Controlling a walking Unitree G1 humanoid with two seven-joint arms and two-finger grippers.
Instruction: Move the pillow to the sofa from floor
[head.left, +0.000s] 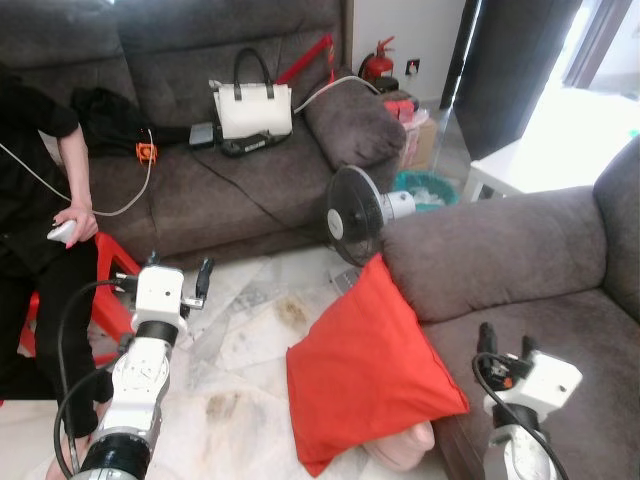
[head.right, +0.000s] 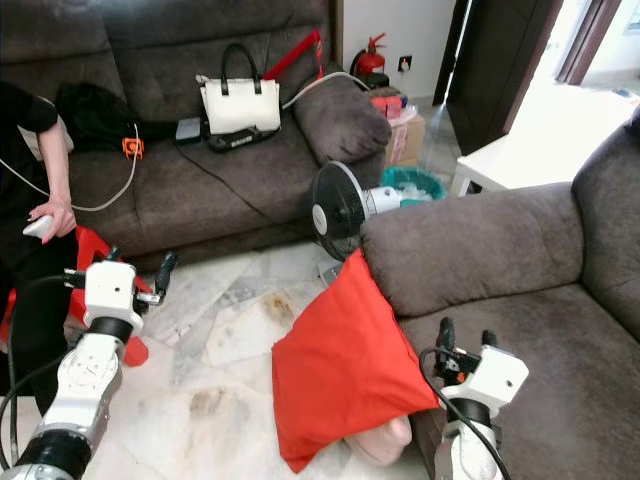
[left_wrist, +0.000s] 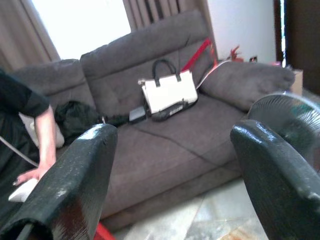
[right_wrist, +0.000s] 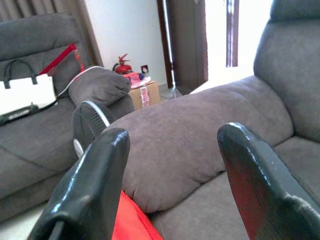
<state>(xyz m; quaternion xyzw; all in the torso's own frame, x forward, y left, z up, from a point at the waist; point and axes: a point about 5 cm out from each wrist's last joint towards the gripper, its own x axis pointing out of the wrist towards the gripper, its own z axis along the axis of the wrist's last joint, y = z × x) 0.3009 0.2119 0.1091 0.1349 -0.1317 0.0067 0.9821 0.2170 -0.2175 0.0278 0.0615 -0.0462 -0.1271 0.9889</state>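
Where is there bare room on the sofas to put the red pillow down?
The near sofa's seat, behind the right gripper and beside its armrest, is bare. On the far sofa, a bare stretch lies in front of the white handbag; the back is crowded by handbag, black clothes and cables.

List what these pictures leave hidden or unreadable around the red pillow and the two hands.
- Red pillow: its right edge lies against the sofa arm; the contact behind is hidden.
- Pinkish object under the pillow's lower corner: mostly covered, unidentifiable.
- Fan: its base is hidden behind the pillow and sofa arm.
- Right hand, open, and left hand, open: both arms are cut off by the bottom edge.
- Person: cut off at the left edge.
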